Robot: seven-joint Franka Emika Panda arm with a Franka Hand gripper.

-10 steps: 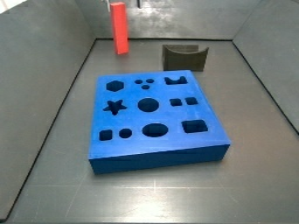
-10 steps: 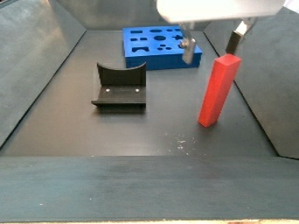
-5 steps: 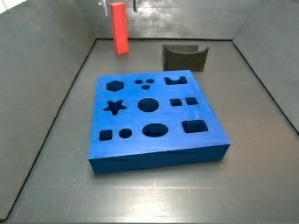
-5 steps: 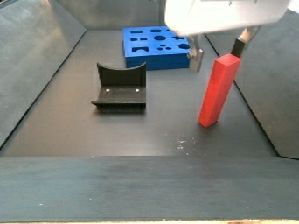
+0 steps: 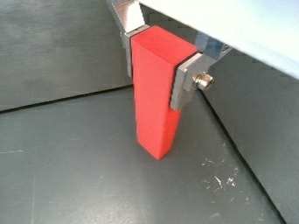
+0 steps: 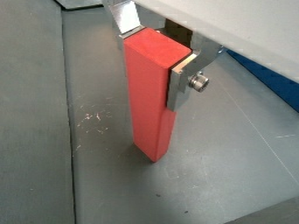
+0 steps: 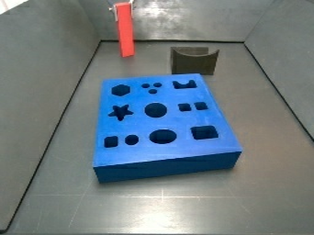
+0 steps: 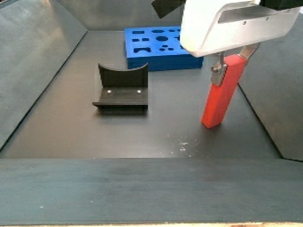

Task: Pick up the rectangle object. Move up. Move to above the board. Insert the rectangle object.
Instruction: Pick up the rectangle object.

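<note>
The rectangle object [image 8: 218,99] is a slim red block standing upright on the dark floor near a side wall. It also shows in a side view [image 7: 124,35] and in both wrist views [image 5: 155,109] [image 6: 146,109]. My gripper [image 5: 159,66] is over its top, also seen in a wrist view [image 6: 152,59] and in both side views [image 8: 231,62] [image 7: 123,7]. Its silver fingers [image 5: 187,80] press the block's two opposite faces near the top. The blue board [image 7: 179,125] with dark shaped holes lies flat, well apart from the block, and shows in a side view [image 8: 166,60].
The dark grey notched fixture [image 7: 194,60] stands on the floor off to one side of the block, also in a side view [image 8: 119,87]. Grey walls [image 7: 50,64] enclose the floor on all sides. A corner of the board shows in a wrist view [image 6: 274,83].
My gripper has come down over the top of the red block, and its fingers now sit against the block's sides. The block, board and fixture have not moved.
</note>
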